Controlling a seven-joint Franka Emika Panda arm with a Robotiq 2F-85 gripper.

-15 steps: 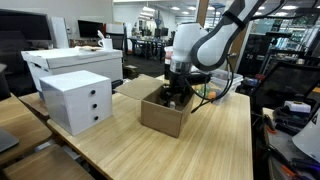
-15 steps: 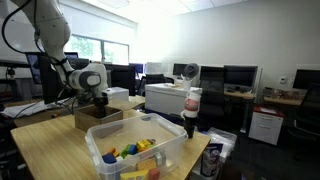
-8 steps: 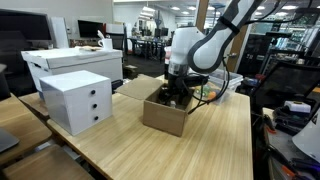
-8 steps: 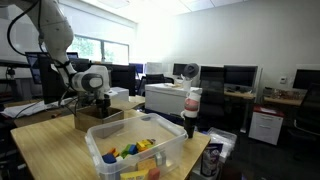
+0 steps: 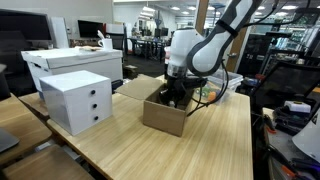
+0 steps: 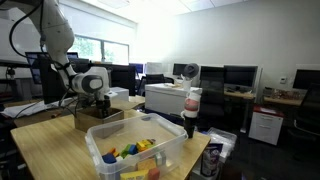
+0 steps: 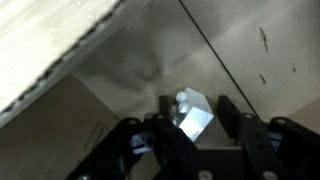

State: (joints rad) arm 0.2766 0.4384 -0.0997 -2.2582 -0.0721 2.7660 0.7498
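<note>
**Setting.** Open-plan office with desks and monitors behind. A pale wooden surface [image 5: 120, 150] carries every item below.

**1. Drawers** [image 5: 78, 100]. White unit with three fronts, upright in an exterior view. It stands at 9 o'clock of the box, near it but apart.

**2. Box** [image 5: 165, 112]. Brown cardboard, open-topped, with a flap [image 5: 132, 88] folded out toward 10 o'clock. It appears in both exterior views and sits near the middle of the surface. In the wrist view its floor fills most of the frame, and a lighter flap edge runs across 10 o'clock.

**3. Arm** [image 5: 205, 45]. White, jointed, coming down from 1 o'clock into the top of the box.

**4. Claw** [image 7: 196, 105]. Black, lowered inside the box. In the exterior views the box walls hide its tips. In the wrist view the two fingers [image 7: 166, 108] rise from 6 o'clock and stand either side of the block, very close to it. The pads do not yet press on the block but leave a gap.

**5. Block** [image 7: 195, 112]. A small, pale, glossy piece lying on the box floor between the fingers, near the centre of the wrist view. Its exact shape is unclear.

**6. Bin** [image 6: 165, 150]. Clear plastic tub at 4 o'clock of the box in an exterior view, well apart from the claw. It holds small toys [image 6: 130, 150] in yellow, blue and green.

**7. Bottle** [image 6: 191, 112]. Upright, reddish upper part, just beside the bin's rim at 2 o'clock.
</note>
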